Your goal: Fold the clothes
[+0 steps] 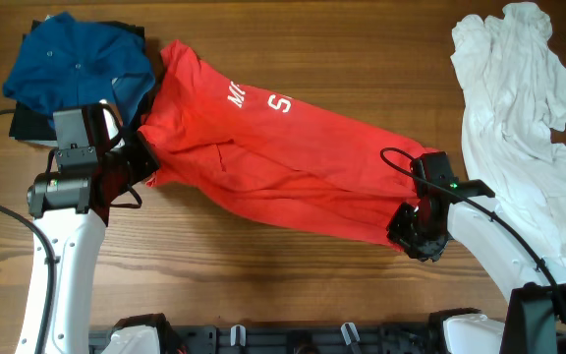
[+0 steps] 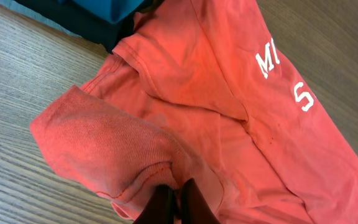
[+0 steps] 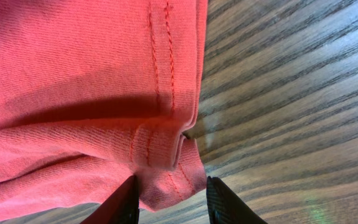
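Left arm (image 1: pixel 62 270): smooth white link; grey and black joint casing with a small green light.
Left gripper (image 1: pixel 143 157): black body under a grey boxy block; two dark fingers (image 2: pixel 161 208) with rounded edges.
Right arm (image 1: pixel 494 251): white tubular link ending in a black wrist with a green light.
Right gripper (image 3: pixel 173 202): two slim, glossy black fingers (image 3: pixel 124 202).
Cables (image 1: pixel 386 154): thin, black, one looping over the right wrist, others beside the left arm.
Bases (image 1: pixel 293 339): black mounts along the desk's near edge.
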`<state>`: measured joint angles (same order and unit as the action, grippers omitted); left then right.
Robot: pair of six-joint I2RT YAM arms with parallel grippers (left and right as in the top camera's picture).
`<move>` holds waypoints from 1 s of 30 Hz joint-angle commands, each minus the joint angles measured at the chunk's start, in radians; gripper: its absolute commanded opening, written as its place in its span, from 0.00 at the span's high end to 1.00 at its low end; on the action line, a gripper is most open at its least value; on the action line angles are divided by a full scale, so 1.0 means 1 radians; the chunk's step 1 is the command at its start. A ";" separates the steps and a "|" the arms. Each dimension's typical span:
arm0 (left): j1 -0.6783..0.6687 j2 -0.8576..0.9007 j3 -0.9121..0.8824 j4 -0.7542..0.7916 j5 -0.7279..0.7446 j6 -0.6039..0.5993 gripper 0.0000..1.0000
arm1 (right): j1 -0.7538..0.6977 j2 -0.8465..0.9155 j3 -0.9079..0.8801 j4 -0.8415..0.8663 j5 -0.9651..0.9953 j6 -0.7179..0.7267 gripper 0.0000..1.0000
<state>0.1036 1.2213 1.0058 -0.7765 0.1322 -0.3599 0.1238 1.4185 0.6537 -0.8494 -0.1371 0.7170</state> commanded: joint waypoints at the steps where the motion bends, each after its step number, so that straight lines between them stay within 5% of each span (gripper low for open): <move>1: -0.003 0.002 0.015 0.006 0.012 0.013 0.96 | 0.007 0.005 -0.002 0.000 0.010 -0.007 0.65; 11: -0.003 0.002 0.015 0.006 0.012 0.013 0.96 | 0.007 0.029 -0.017 0.023 0.010 0.002 0.66; 18: -0.003 0.002 0.015 0.006 0.012 0.013 0.96 | 0.007 0.042 -0.016 0.024 0.010 0.018 0.96; 24: -0.003 0.002 0.015 0.005 0.012 0.013 0.96 | 0.007 0.030 0.022 0.000 0.014 0.019 0.96; 30: -0.003 0.000 0.016 0.002 -0.018 0.016 0.96 | 0.006 -0.046 0.164 -0.196 0.072 0.011 0.96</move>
<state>0.1036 1.2213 1.0058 -0.7776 0.1314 -0.3595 0.1238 1.4334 0.7280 -0.9802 -0.1223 0.7292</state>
